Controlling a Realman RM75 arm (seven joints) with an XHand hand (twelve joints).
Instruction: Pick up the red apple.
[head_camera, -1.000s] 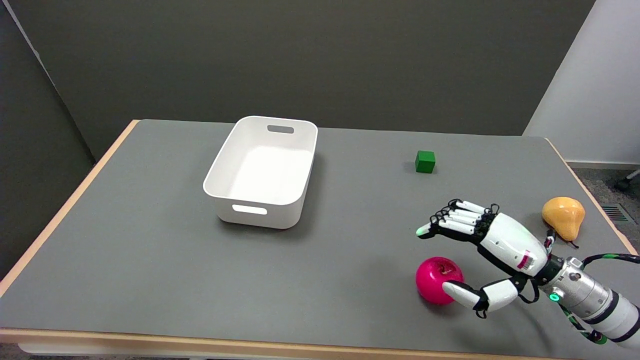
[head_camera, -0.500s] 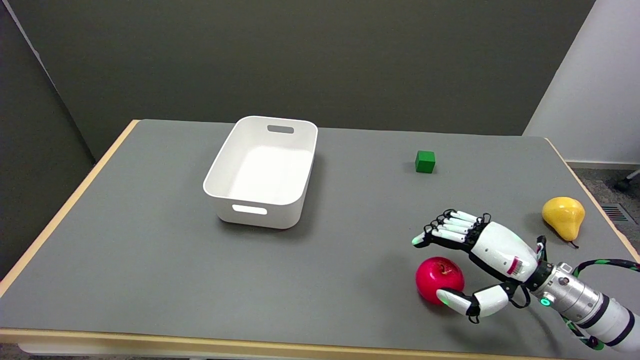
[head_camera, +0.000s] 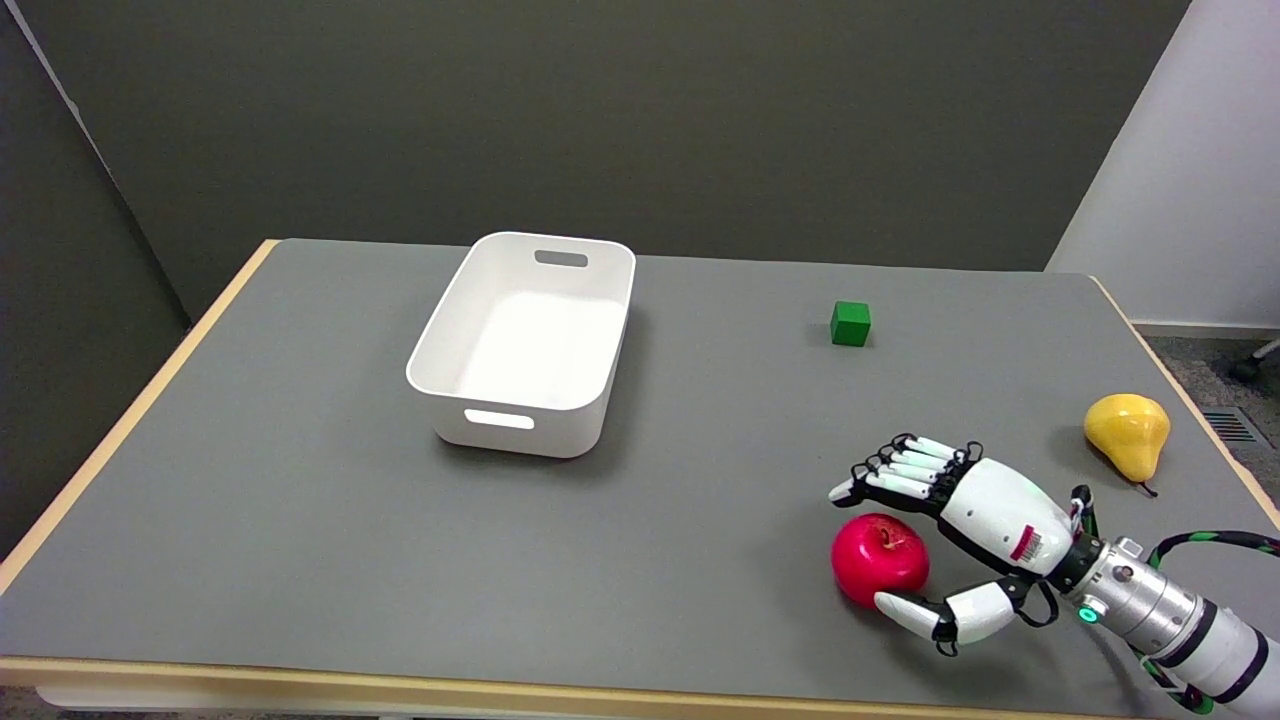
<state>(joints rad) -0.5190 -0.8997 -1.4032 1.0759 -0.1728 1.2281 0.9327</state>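
Right hand (head_camera: 985, 540) now lower and closer around red apple (head_camera: 879, 558) than second ago; apple unmoved. Fingers (head_camera: 905, 472) spread wide, holding nothing: long ones just beyond apple's far side, thumb at near side. Apple sits on table (head_camera: 300, 480) between them, well clear of yellow pear (head_camera: 1128, 434).

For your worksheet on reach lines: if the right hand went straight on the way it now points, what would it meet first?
Probably the red apple, already cupped between the right hand's spread fingers and thumb. Height is unclear, so the hand might pass just over it.
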